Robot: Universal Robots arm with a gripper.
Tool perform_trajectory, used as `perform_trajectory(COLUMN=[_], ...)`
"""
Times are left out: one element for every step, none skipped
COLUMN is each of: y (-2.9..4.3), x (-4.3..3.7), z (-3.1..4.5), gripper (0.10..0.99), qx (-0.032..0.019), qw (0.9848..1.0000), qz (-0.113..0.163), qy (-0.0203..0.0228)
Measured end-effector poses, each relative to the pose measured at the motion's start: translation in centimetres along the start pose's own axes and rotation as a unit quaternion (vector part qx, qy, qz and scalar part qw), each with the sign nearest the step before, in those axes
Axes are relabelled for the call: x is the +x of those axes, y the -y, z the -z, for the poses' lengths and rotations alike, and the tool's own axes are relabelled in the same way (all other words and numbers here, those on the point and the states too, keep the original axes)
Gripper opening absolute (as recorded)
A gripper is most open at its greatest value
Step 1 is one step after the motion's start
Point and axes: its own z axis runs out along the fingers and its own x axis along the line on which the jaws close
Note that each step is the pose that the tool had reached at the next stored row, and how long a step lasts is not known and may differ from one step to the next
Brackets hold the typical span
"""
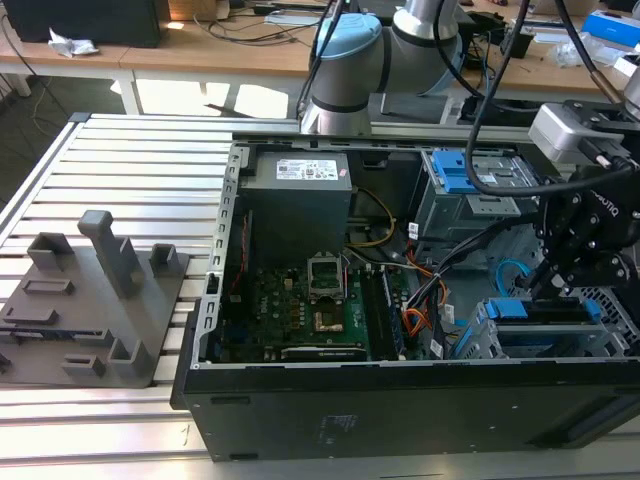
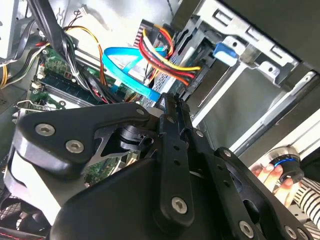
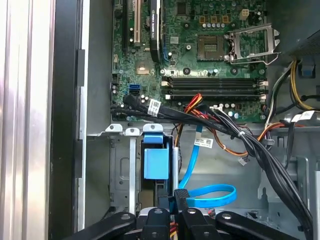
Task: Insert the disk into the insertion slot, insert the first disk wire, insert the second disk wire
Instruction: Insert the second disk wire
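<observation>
Two fingers [image 3: 173,200] closed on the second disk wire [image 3: 212,196], hemmed by the insertion slot [image 1: 520,335].

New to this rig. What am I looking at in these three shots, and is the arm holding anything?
It is a robot arm working inside an open desktop computer case that lies on a slatted metal table.

The exterior view comes from a camera off the arm. There the black gripper hangs over the drive area at that view's right, above the disk in its blue carrier, which sits in the insertion slot. A grey plastic fixture stands on the table at that view's left.

Both wrist views come from cameras riding on the arm. They show the light-blue second disk wire looping beside the gripper and the green motherboard. The second wrist view also catches a person's hand.

The gripper holds the second disk wire.
</observation>
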Motion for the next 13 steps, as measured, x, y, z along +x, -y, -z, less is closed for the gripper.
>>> perform_trajectory(y=[0.1, 0.16, 0.25, 0.34, 0.43, 0.51, 0.57, 0.59, 0.62, 0.63, 0.64, 0.65, 0.65], x=[0.06, 0.1, 0.23, 0.32, 0.36, 0.39, 0.4, 0.43, 0.51, 0.55, 0.6, 0.64, 0.68], z=[0.0, -0.01, -0.04, -0.07, -0.08, -0.11, -0.13, -0.15, -0.2, -0.22, -0.25, -0.27, -0.3], gripper=[0.161, 0.161, 0.161, 0.161, 0.161, 0.161, 0.161, 0.161, 0.161, 0.161, 0.161, 0.161, 0.161], qx=[-0.0001, -0.0002, -0.0004, -0.0007, -0.0008, -0.0009, -0.0011, -0.0011, -0.0012, -0.0012, -0.0012, -0.0012, -0.0012], qw=[1.0, 1.0, 1.0, 1.0, 1.0, 1.0, 1.0, 1.0, 1.0, 1.0, 1.0, 1.0, 1.0], qz=[0.0, -0.001, -0.002, -0.003, -0.004, -0.004, -0.005, -0.005, -0.006, -0.007, -0.007, -0.007, -0.008], qy=[0.0001, 0.0002, 0.0004, 0.0006, 0.0007, 0.001, 0.0011, 0.0011, 0.0011, 0.0011, 0.0011, 0.0011, 0.0012])
